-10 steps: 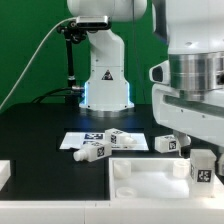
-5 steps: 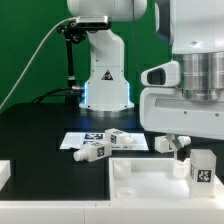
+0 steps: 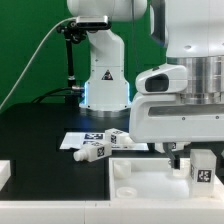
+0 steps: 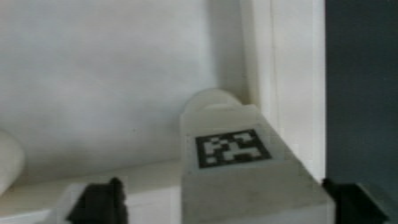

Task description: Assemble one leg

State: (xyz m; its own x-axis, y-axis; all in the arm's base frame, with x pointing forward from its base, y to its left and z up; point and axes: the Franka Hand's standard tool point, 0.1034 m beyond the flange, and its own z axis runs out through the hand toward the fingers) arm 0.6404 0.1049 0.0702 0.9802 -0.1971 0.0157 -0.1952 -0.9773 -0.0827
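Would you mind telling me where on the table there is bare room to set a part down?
The black table lies bare on the exterior view's left, between the green wall and the marker board. It is crowded around the loose legs, the white panel, and under the claw near the upright leg.

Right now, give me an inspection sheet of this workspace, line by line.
Surface: black table; flat white marker board lies on it.
Job's things: small white tagged plastic legs, three lying, one upright on the large flat white panel; a tagged leg sits between the jaws in the wrist view.
Clutter: nothing seen.
Grippers: gripper open, touching nothing visible.
Cables: black cable.
Surroundings: green backdrop.
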